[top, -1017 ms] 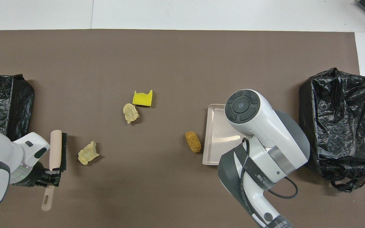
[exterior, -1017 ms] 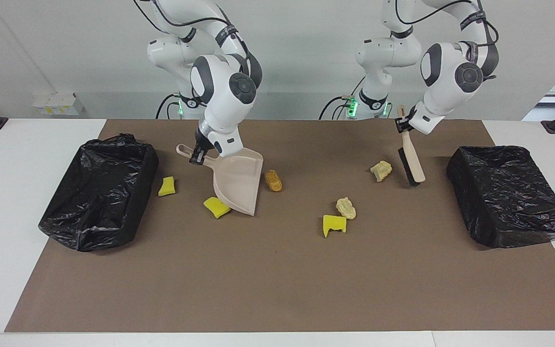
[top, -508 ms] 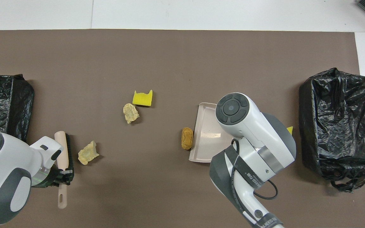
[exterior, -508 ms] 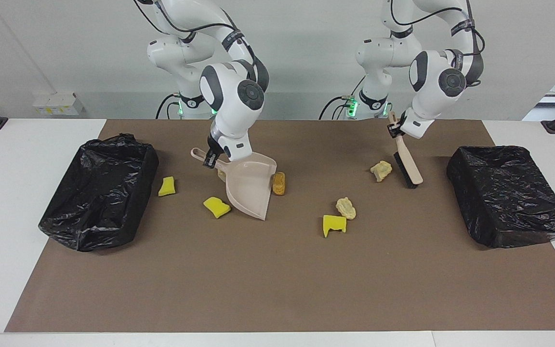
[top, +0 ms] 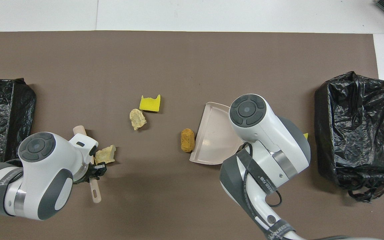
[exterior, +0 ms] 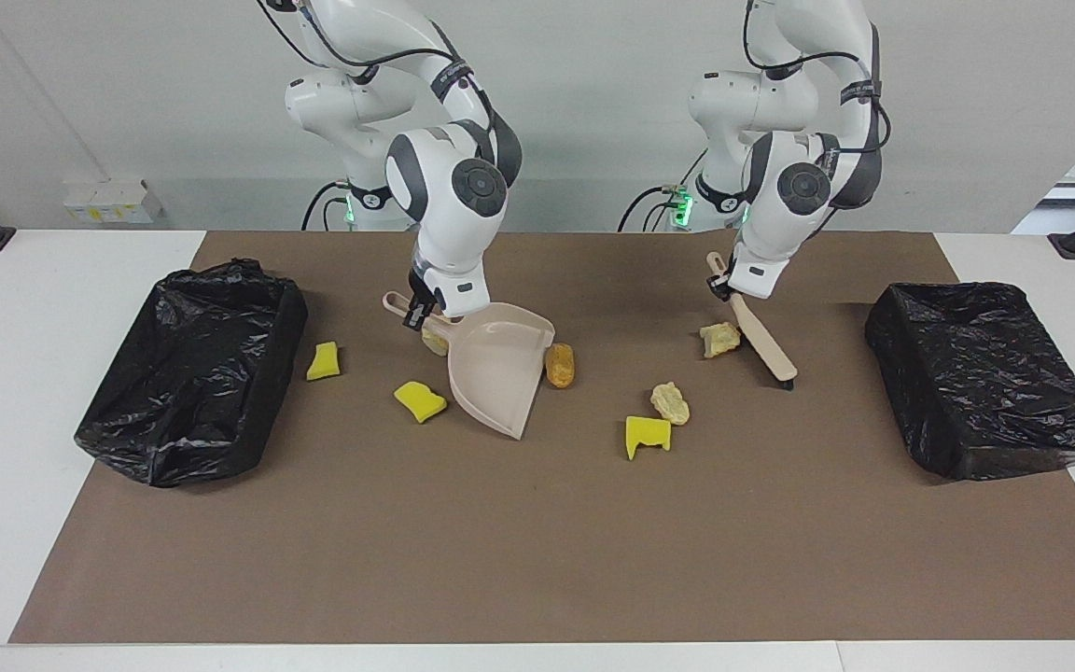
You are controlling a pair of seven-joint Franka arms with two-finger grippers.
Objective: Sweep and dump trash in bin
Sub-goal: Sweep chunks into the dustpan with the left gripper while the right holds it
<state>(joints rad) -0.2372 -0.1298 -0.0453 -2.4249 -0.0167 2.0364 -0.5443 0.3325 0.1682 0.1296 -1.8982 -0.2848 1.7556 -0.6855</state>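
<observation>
Both tools have moved toward mid-table since a second ago; no scrap is in the dustpan yet.

Right gripper (exterior: 421, 315) stays clenched on the beige dustpan (exterior: 498, 375) handle; the pan has slid toward the left arm's end, and its edge now touches the orange-brown lump (exterior: 559, 365), which has moved along with it. A tan lump (exterior: 434, 339), earlier hidden, shows beside the handle. Left gripper (exterior: 720, 285) stays clamped on the brush (exterior: 763, 342) handle; the brush has swung inward and the crumbly lump (exterior: 718, 340) beside it has shifted. Unmoved: yellow sponge (exterior: 324, 360) near the black bin (exterior: 190, 370), yellow chunk (exterior: 420, 400), notched yellow sponge (exterior: 647, 435), pale lump (exterior: 669, 403). The second bin (exterior: 984, 381) sits at the left arm's end.
</observation>
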